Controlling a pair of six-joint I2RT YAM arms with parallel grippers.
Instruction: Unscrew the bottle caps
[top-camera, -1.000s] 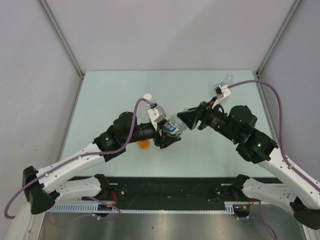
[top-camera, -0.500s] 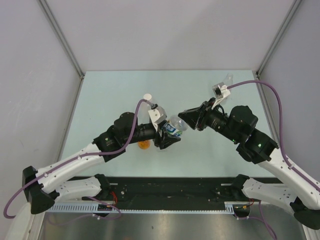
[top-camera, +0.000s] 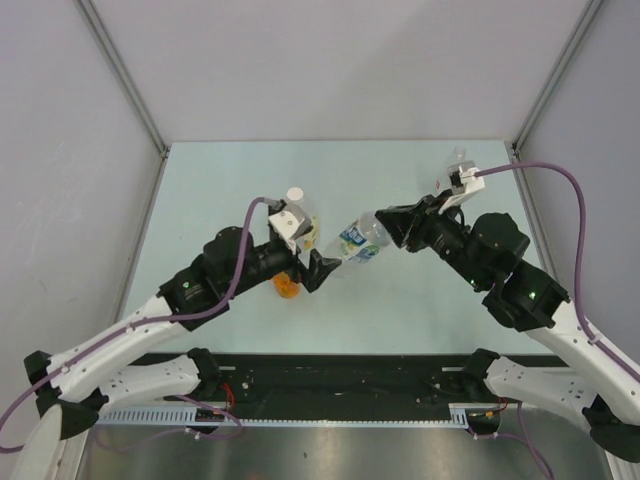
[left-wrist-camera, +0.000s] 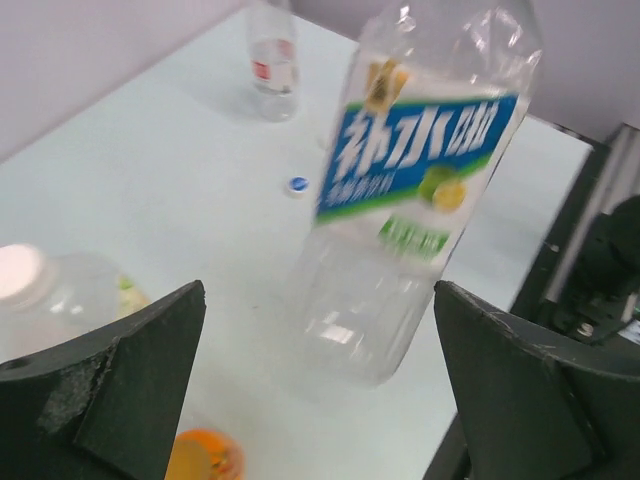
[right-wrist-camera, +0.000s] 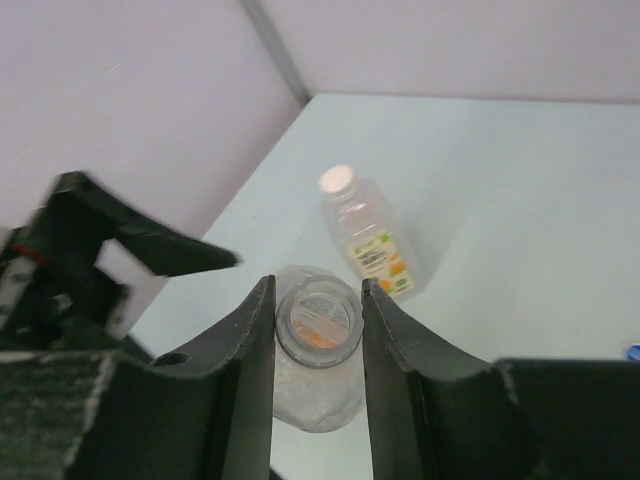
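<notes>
Neck of the blue-label bottle (top-camera: 355, 241) pinched, mouth open

The blue-label bottle leans tilted mid-table (top-camera: 220, 190), its uncapped neck clamped between the fingers of the right gripper (right-wrist-camera: 318, 290). The left gripper (top-camera: 318, 270) is spread wide just beside the bottle's base, touching nothing. A blue cap (left-wrist-camera: 297, 184) lies apart on the table. The yellow-label bottle (right-wrist-camera: 372, 245) stands near, white cap (top-camera: 295, 194) on. The small slim bottle (left-wrist-camera: 272, 60) stands well apart.
</notes>
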